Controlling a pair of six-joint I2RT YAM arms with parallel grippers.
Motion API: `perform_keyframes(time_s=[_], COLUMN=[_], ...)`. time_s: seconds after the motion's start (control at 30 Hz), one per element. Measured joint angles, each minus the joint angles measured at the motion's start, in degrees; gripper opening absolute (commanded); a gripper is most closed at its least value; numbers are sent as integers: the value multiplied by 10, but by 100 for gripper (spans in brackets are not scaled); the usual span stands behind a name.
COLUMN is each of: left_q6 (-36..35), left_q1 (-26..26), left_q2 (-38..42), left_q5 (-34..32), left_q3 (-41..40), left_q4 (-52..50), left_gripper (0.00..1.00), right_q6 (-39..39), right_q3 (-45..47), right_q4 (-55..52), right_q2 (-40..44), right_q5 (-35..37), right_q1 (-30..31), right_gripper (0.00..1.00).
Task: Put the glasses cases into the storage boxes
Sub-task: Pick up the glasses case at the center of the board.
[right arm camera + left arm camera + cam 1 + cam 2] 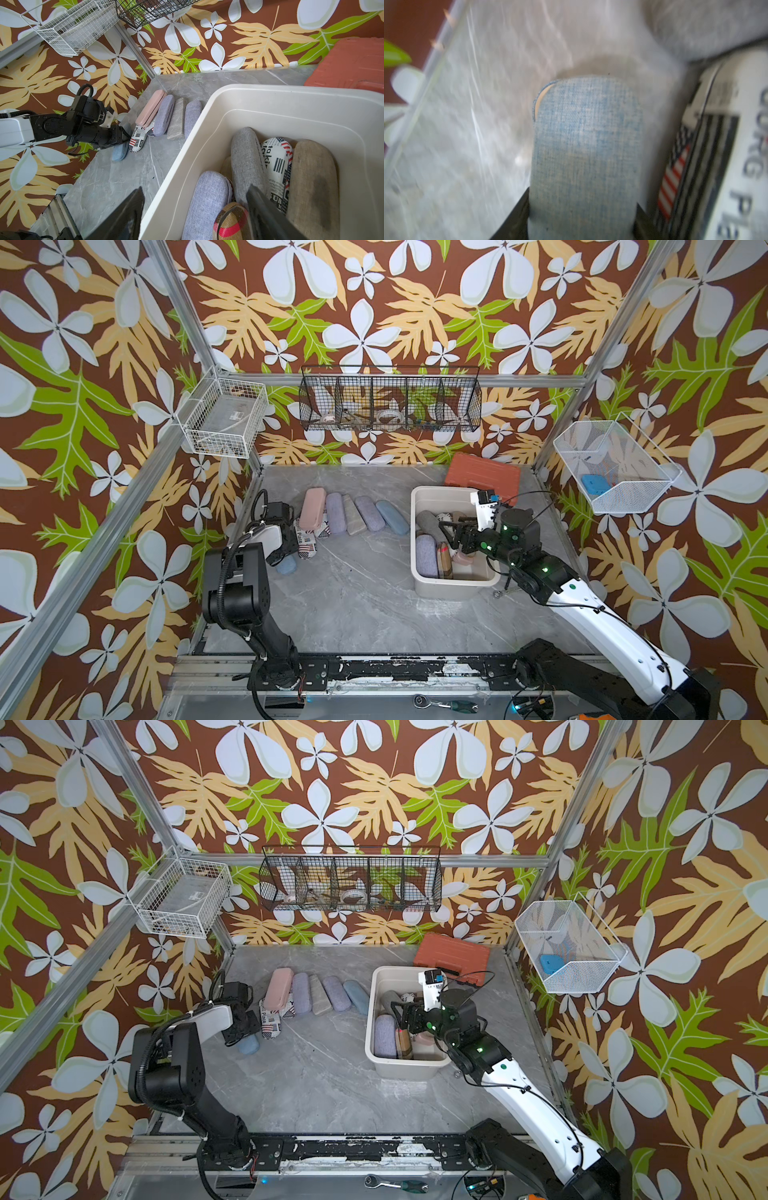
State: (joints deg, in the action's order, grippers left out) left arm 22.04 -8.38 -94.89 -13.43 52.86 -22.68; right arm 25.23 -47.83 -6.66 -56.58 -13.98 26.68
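At the marble table's [357, 593] left edge | my left gripper [582, 207] clamps the light blue glasses case [587, 135], resting there | my right gripper [195, 190] hangs wide, empty, above the cream storage tub [440, 499].

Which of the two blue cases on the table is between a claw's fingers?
The front blue case, beside the newspaper-print case, sits between the fingers of the left gripper. The other blue case ends the row, untouched.

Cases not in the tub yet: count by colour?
pink case: 1
lavender cases: 2
grey cases: 2
light blue cases: 2, one between the left pincer's jaws
newspaper-print cases: 2, one mostly under the pink case
Total: 9
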Motion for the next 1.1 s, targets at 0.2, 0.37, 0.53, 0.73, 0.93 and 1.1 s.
perform_keyframes(time_s=[0.2, 0.37, 0.53, 0.73, 0.93, 1.1], left_q6=[43, 65, 87, 128, 140, 118], left_q1=[24, 35, 87, 192, 304, 413], left_q2=[149, 281, 405, 512, 532, 513], left_q5=[23, 63, 133, 187, 180, 147], left_q3=[-79, -129, -185, -255, -268, -271], left_q4=[-5, -6, 31, 122, 215, 287], left_gripper=[45, 46, 45, 45, 45, 45], right_q6=[2, 5, 15, 31, 44, 49], right_q3=[2, 2, -2, -22, -54, -106], right_q4=[2, 10, 15, 24, 23, 20], right_q2=[2, -1, -28, -66, -105, -143], right_q5=[-13, -24, -40, -53, -49, -24], right_q1=[0, 0, 0, 8, 52, 107], right_gripper=[77, 77, 75, 74, 74, 76])
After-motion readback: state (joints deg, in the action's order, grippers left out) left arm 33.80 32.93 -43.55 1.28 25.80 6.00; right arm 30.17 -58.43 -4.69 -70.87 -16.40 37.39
